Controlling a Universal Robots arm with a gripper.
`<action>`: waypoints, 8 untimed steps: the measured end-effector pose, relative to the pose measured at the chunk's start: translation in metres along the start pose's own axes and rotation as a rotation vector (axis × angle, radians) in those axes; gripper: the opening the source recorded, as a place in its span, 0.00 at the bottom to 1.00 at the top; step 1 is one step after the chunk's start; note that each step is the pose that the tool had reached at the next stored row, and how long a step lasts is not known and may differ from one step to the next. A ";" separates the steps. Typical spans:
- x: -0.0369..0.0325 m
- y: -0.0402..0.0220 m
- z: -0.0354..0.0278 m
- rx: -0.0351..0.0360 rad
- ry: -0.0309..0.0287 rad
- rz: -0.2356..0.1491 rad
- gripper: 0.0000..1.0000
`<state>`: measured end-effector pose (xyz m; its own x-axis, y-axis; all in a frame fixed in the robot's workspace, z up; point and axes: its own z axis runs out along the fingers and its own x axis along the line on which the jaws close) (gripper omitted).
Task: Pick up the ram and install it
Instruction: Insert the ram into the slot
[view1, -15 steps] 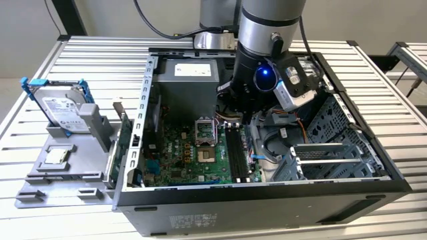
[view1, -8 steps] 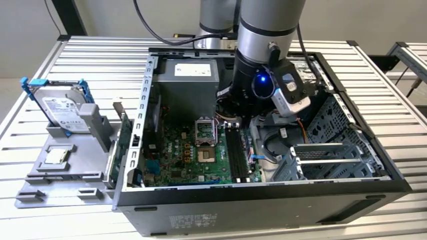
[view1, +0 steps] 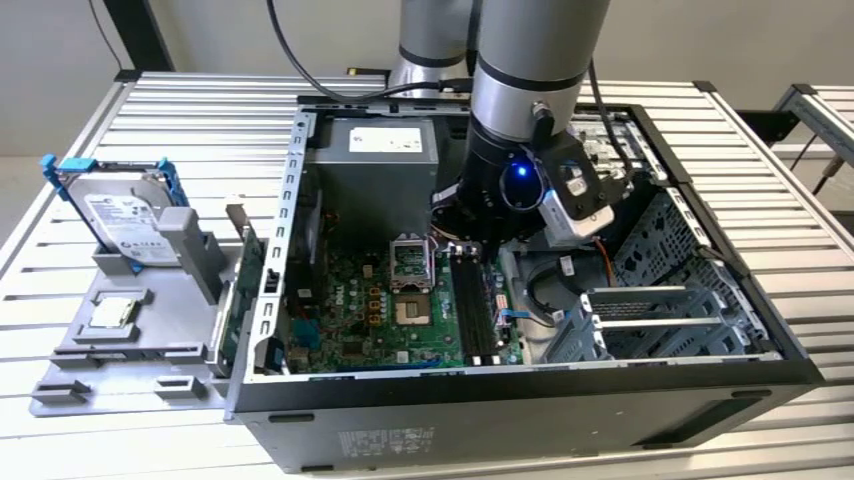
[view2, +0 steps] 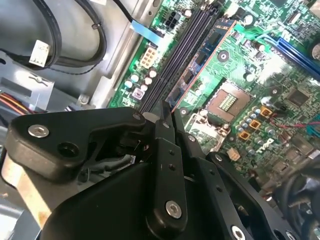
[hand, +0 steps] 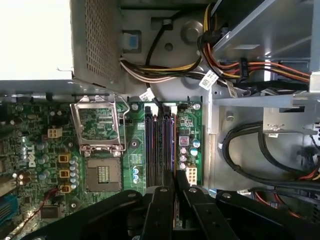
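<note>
Pickup seemed to us already done: the ram was between the fingers of the gripper, and in the second wrist view we saw it as a thin dark blue board that reached away from the fingertips, with a reddish edge and small black chips on its face. The jaws were clenched on one end of it. The ram hung above the motherboard, just beside the long black memory slots and almost parallel to them.

Installation was not done, in our judgement. In the first wrist view the slots looked empty and the gripper stood at their near end, so what was left was to bring the board into one slot and press it in.

Room around the slots was narrow. On one side was the open processor socket with its metal frame, on the other a white connector and then the metal wall of the drive cage, with black cables behind it. In the exterior view the arm reached down into the open computer case, between the power supply and the drive cage, and above the board the space was free.
</note>
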<state>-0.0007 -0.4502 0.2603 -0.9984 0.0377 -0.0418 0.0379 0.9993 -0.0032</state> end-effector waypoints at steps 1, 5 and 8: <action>0.0001 0.0000 0.0018 0.0000 0.0000 0.000 0.00; 0.0005 0.0000 0.0091 -0.0001 0.0000 0.000 0.00; 0.0006 0.0000 0.0146 -0.0001 0.0000 0.000 0.00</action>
<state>-0.0007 -0.4502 0.2457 -0.9984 0.0379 -0.0419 0.0380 0.9993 -0.0031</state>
